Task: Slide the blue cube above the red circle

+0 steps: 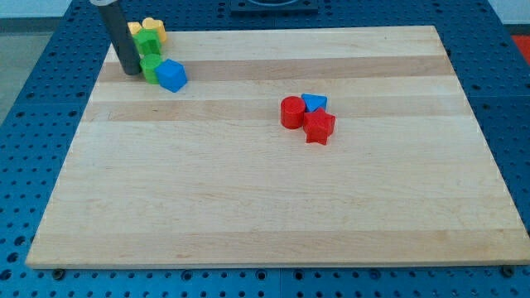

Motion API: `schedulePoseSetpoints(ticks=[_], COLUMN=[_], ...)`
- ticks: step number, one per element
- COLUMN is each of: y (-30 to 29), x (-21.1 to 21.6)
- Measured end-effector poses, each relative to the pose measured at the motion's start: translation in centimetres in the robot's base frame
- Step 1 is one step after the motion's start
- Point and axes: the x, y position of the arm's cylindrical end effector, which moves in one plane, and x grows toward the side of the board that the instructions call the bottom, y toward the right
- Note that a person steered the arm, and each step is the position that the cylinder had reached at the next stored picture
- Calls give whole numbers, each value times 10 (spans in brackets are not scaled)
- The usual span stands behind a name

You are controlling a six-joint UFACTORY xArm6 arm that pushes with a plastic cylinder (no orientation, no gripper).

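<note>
The blue cube (pixel 172 75) sits near the board's top left corner, touching a green block (pixel 151 67) on its left. The red circle (pixel 291 112) lies right of the board's middle, touching a small blue triangle (pixel 314 103) and a red star (pixel 319 127). My tip (pixel 132 72) rests on the board just left of the green block, about fifty pixels left of the blue cube. The dark rod rises from the tip to the view's top edge.
A second green block (pixel 146 40) and a yellow block (pixel 154 29) stand above the first green block, at the board's top left edge. The wooden board (pixel 265 207) lies on a blue perforated table.
</note>
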Motion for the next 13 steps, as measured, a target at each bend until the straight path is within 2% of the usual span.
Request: schedulePoseSetpoints(ticks=[3,4,5,6,7,9,10,13], y=[86,77,25,24,78,226,259,134], x=[18,19,20,40,42,42,41,35])
